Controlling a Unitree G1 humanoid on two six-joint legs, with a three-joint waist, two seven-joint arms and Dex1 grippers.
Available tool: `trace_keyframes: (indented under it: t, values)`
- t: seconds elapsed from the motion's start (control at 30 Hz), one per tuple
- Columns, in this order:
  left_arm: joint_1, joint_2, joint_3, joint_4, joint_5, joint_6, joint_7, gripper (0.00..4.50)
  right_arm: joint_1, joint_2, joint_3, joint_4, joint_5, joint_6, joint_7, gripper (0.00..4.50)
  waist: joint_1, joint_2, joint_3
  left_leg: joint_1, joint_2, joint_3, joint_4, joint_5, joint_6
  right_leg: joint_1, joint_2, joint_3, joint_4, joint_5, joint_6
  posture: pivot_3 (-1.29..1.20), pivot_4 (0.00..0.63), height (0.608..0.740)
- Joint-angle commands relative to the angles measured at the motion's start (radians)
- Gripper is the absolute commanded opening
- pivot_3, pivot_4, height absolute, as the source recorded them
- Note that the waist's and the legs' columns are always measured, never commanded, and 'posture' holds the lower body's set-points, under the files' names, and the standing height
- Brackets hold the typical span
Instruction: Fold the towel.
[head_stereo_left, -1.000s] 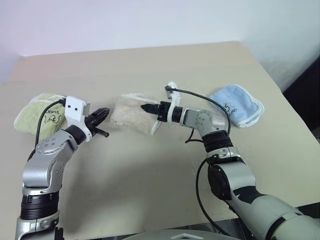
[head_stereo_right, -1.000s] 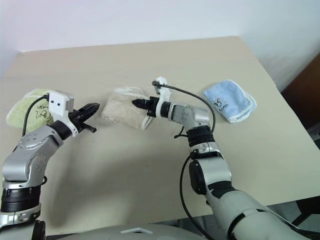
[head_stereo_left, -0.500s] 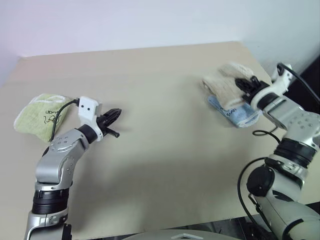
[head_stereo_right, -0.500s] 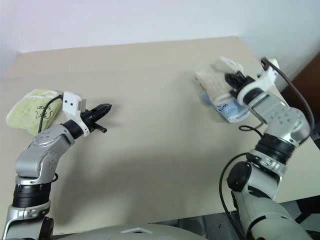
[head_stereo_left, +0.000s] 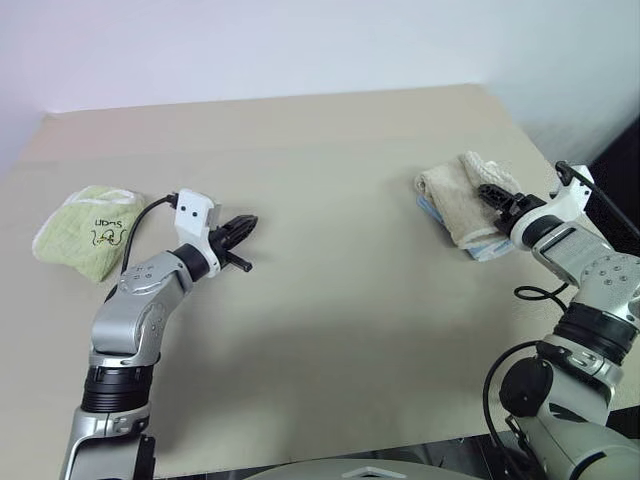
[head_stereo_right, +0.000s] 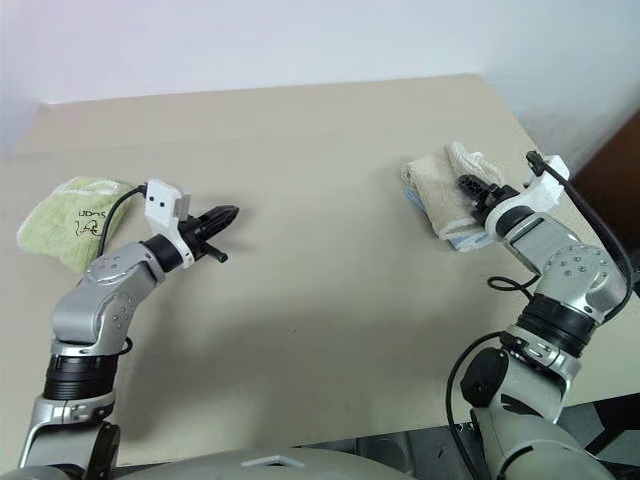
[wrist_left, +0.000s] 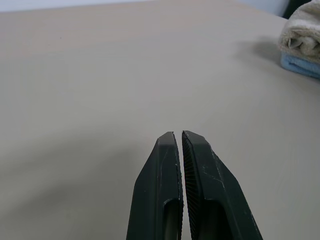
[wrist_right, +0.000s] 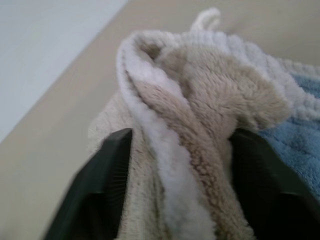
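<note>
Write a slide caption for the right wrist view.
Open right claw straddling the beige towel lying on a blue cloth.

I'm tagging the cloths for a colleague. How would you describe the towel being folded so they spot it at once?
Start at the tan table and look to its right edge. The towel lies bunched there on top of a light blue cloth, with the right gripper around it. It is beige terry, unlike the green cloth far left.

- Soft, even daylight falls on the matte beige tabletop (head_stereo_left: 330, 200) before me; no glare anywhere.
- My left arm casts a faint, diffuse shadow toward the near edge.
- The black ribbed fingers (wrist_left: 200, 170) of my left claw are crisp, the background softer.
- Up close, the fluffy tan terry towel (wrist_right: 200, 125) blurs, as do my right fingers (wrist_right: 105, 175).
</note>
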Motion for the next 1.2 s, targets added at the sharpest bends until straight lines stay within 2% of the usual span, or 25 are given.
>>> trace_keyframes:
  t: [0.03,0.07,0.23,0.33,0.37,0.5,0.6,0.73,0.87,1.03,1.2]
  values:
    - [0.004,-0.006,-0.005,-0.024,-0.003,-0.011,-0.004,0.22,0.01,-0.009,-0.048,-0.088,0.061,-0.004,-0.023,4.3,0.0,0.0,0.0,0.0,0.0,0.0,0.0,0.0,0.0,0.0,0.0,0.0,0.0,0.0,0.0,0.0,0.15,0.731]
    - [0.006,-0.006,-0.006,-0.026,-0.003,-0.01,-0.005,0.22,0.014,-0.009,-0.061,-0.098,0.074,-0.005,-0.033,4.48,0.0,0.0,0.0,0.0,0.0,0.0,0.0,0.0,0.0,0.0,0.0,0.0,0.0,0.0,0.0,0.0,0.15,0.731]
    - [0.02,0.001,-0.012,-0.031,-0.001,-0.005,-0.012,0.22,0.047,-0.034,-0.087,-0.15,0.062,-0.046,-0.093,4.48,0.0,0.0,0.0,0.0,0.0,0.0,0.0,0.0,0.0,0.0,0.0,0.0,0.0,0.0,0.0,0.0,0.15,0.731]
    - [0.025,0.005,-0.007,-0.025,0.008,-0.011,-0.006,0.22,0.081,-0.063,-0.057,-0.195,0.033,-0.103,-0.081,4.48,0.0,0.0,0.0,0.0,0.0,0.0,0.0,0.0,0.0,0.0,0.0,0.0,-0.001,0.0,0.0,0.0,0.15,0.731]
    - [0.025,0.006,-0.004,-0.021,0.015,-0.015,0.001,0.22,0.104,-0.082,-0.016,-0.225,0.015,-0.128,-0.047,4.48,0.0,0.0,0.0,0.0,0.0,0.0,0.0,0.0,0.0,0.0,0.0,0.0,-0.001,0.0,0.0,0.0,0.15,0.731]
    - [0.017,0.02,-0.015,0.03,0.097,-0.067,0.05,0.22,0.247,-0.193,0.299,-0.389,-0.133,-0.3,0.183,4.48,-0.008,0.0,0.0,0.0,0.0,0.0,0.0,0.0,0.0,0.0,0.0,0.0,0.0,-0.001,0.001,0.0,0.15,0.731]
    - [0.042,0.038,-0.014,0.028,0.121,-0.085,0.045,0.22,0.287,-0.216,0.521,-0.483,-0.204,-0.419,0.33,4.48,-0.011,0.0,0.0,0.002,0.002,0.001,0.0,0.0,0.0,0.001,0.002,0.001,-0.001,-0.001,0.002,0.0,0.15,0.731]
    - [0.081,0.05,0.012,0.0,0.11,-0.084,0.031,0.22,0.257,-0.148,0.686,-0.491,-0.23,-0.47,0.398,4.48,-0.003,-0.001,0.0,0.003,0.003,0.0,0.0,0.0,0.0,0.001,0.004,0.001,0.0,-0.003,0.004,0.0,0.15,0.731]
    - [0.14,0.068,0.031,-0.048,0.107,-0.085,0.025,0.22,0.205,-0.035,0.824,-0.349,-0.327,-0.563,0.411,4.48,0.0,-0.002,0.0,0.001,0.003,0.0,0.001,0.0,0.0,-0.001,0.003,0.001,-0.002,-0.001,0.0,0.0,0.15,0.731]
    - [0.163,0.065,0.049,-0.094,0.11,-0.069,0.055,0.22,0.162,0.025,0.885,-0.194,-0.418,-0.664,0.45,4.48,0.008,-0.002,0.0,-0.001,0.001,0.0,0.001,0.0,0.0,-0.002,0.0,0.001,-0.002,-0.001,0.0,0.0,0.15,0.731]
    - [0.197,0.059,0.061,-0.159,0.098,-0.041,0.081,0.22,0.152,0.056,0.902,-0.136,-0.458,-0.714,0.481,4.48,0.006,-0.002,0.0,-0.001,0.001,0.0,0.0,0.0,-0.001,-0.003,0.0,0.001,-0.001,-0.001,0.0,0.0,0.15,0.731]
